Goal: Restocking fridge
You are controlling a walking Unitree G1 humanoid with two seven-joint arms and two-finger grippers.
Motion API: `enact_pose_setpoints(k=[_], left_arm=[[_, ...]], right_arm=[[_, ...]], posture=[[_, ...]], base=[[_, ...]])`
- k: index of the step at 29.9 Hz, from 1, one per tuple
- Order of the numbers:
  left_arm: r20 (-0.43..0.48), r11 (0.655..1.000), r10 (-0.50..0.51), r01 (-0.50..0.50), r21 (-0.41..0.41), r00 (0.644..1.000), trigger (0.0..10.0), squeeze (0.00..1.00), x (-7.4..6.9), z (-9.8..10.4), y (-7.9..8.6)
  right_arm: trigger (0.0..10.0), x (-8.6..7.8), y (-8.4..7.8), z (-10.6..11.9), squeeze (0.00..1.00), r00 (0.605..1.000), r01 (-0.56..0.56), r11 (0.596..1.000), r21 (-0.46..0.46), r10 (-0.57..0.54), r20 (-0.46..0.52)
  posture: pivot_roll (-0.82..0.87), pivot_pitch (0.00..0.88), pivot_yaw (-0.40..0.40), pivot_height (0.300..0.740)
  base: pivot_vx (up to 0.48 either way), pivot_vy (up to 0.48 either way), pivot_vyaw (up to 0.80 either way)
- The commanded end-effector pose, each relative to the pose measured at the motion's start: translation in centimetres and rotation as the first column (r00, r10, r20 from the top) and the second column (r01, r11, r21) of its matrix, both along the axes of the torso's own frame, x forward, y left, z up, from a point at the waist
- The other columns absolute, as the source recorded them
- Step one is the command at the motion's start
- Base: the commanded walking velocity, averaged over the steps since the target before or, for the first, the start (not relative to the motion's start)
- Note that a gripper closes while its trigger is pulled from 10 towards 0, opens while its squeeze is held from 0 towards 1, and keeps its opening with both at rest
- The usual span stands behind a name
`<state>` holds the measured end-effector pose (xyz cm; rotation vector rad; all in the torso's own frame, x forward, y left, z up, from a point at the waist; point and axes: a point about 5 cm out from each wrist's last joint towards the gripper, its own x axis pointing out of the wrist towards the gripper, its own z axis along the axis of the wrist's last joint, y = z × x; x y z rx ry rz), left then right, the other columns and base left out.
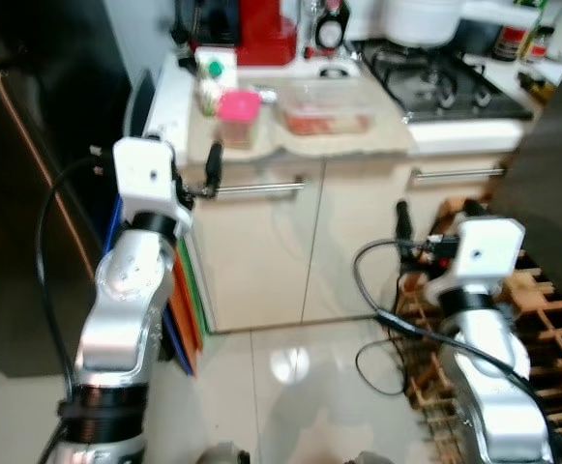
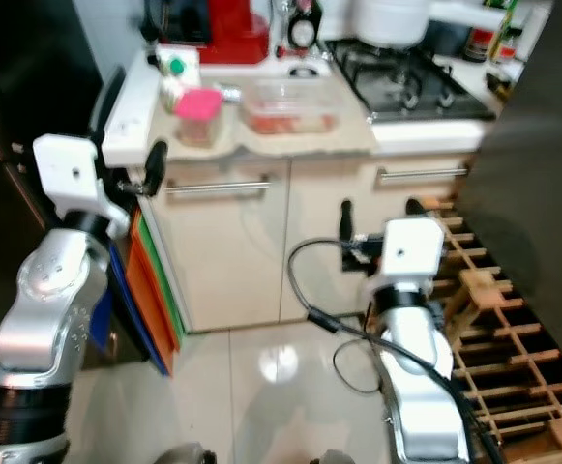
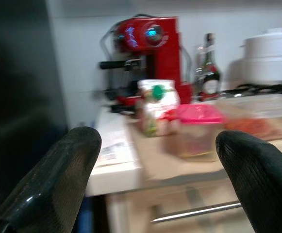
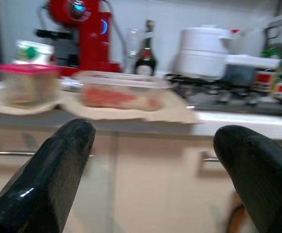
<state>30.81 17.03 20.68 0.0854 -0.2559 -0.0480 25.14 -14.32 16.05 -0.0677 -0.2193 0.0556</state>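
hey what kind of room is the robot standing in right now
Almost certainly a home kitchen: a gas hob set into the counter, a red coffee machine at the back, and food containers such as the pink-lidded tub.

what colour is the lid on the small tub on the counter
Bright pink. The lid sits on a small clear tub, showing best in the left wrist view.

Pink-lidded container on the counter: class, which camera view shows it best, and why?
The left wrist view: the pink-lidded container sits near and central between the left tool's open fingers, lid and clear body showing. The right wrist view catches it at the edge. Both eye views show it small, from above, beside the clear food box.
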Motion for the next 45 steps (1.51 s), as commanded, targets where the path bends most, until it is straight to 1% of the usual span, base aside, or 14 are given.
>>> enact_pose_setpoints(k=[1,7,9,18,24,29,32,33,35,39,41,43,44,45], left_arm=[[-0.016,0.999,-0.031,0.031,0.027,0.999,10.0,0.0,0.5,0.1,-0.8],[-0.021,0.998,-0.021,0.022,0.056,1.0,10.0,0.0,1.1,0.4,-0.8],[-0.027,0.997,-0.036,0.038,0.072,0.999,10.0,0.0,1.6,0.5,-0.9],[-0.032,0.995,-0.052,0.055,0.088,0.998,10.0,0.0,2.0,0.7,-1.1],[-0.024,0.994,-0.061,0.063,0.091,0.998,10.0,0.0,2.1,0.8,-1.1],[0.02,0.994,-0.078,0.076,0.074,0.997,10.0,0.0,1.8,1.3,-1.4],[0.018,0.994,-0.076,0.074,0.086,0.997,10.0,0.0,1.8,1.3,-1.4],[0.032,0.995,-0.071,0.069,0.077,0.997,10.0,0.0,1.8,1.6,-1.4],[0.042,0.995,-0.068,0.065,0.076,0.997,10.0,0.0,1.7,1.7,-1.4],[0.052,0.996,-0.066,0.063,0.065,0.996,10.0,0.0,1.6,2.0,-1.4],[0.069,0.995,-0.083,0.078,0.069,0.994,10.0,0.0,1.3,2.2,-1.7],[0.071,0.993,-0.096,0.09,0.082,0.993,10.0,0.0,1.2,2.3,-1.9],[0.066,0.992,-0.103,0.097,0.086,0.992,10.0,0.0,1.0,2.3,-2.0],[0.064,0.991,-0.106,0.101,0.087,0.992,10.0,0.0,1.0,2.3,-2.0]], right_arm=[[10.0,-0.1,-0.5,0.0,0.0,1.0,0.016,1.0,0.0,-0.016,0.005],[10.0,0.0,-0.3,0.1,0.0,1.0,0.009,1.0,0.007,-0.009,0.008],[10.0,0.2,0.0,0.1,0.0,1.0,-0.002,1.0,0.013,0.002,0.011],[10.0,0.8,0.3,0.2,0.0,1.0,-0.01,1.0,0.022,0.01,0.022],[10.0,1.3,0.5,0.5,0.0,0.999,-0.024,1.0,0.02,0.023,0.034],[10.0,2.0,0.8,1.1,0.0,0.998,-0.056,0.997,0.055,0.054,0.035],[10.0,2.1,0.8,1.3,0.0,0.997,-0.064,0.996,0.063,0.062,0.039],[10.0,2.4,1.5,2.4,0.0,0.994,-0.092,0.993,0.074,0.088,0.062],[10.0,2.6,2.1,3.4,0.0,0.99,-0.122,0.989,0.082,0.115,0.085],[10.0,2.7,3.4,4.3,0.0,0.983,-0.171,0.978,0.123,0.16,0.094],[10.0,2.9,3.8,4.4,0.0,0.985,-0.162,0.973,0.164,0.149,0.087],[10.0,3.4,3.8,4.1,0.0,0.994,-0.108,0.975,0.196,0.1,0.05],[10.0,3.7,3.9,3.7,0.0,0.998,-0.07,0.975,0.212,0.069,0.011],[10.0,3.8,3.9,3.6,0.0,0.998,-0.064,0.973,0.221,0.066,0.0]], posture=[[-0.01,0.063,0.028,0.71],[-0.01,0.063,0.031,0.71],[0.0,0.06,0.036,0.71],[0.0,0.054,0.052,0.71],[0.01,0.049,0.052,0.71],[0.01,0.046,0.045,0.71],[0.01,0.046,0.045,0.71],[0.02,0.044,0.041,0.71],[0.02,0.044,0.039,0.71],[0.03,0.051,0.039,0.71],[0.04,0.059,0.045,0.71],[0.05,0.066,0.048,0.71],[0.06,0.076,0.06,0.71],[0.07,0.081,0.064,0.71]], base=[[0.36,0.319,0.0],[0.411,0.154,0.0],[0.48,0.0,0.0],[0.48,0.0,0.0],[0.48,0.0,0.0],[0.48,0.0,0.0],[0.48,0.0,0.0],[0.0,0.0,0.0],[0.0,0.0,0.0],[0.0,0.0,0.0],[0.0,0.0,0.0],[0.0,0.0,0.0],[0.0,0.0,0.0],[0.0,0.0,0.0]])
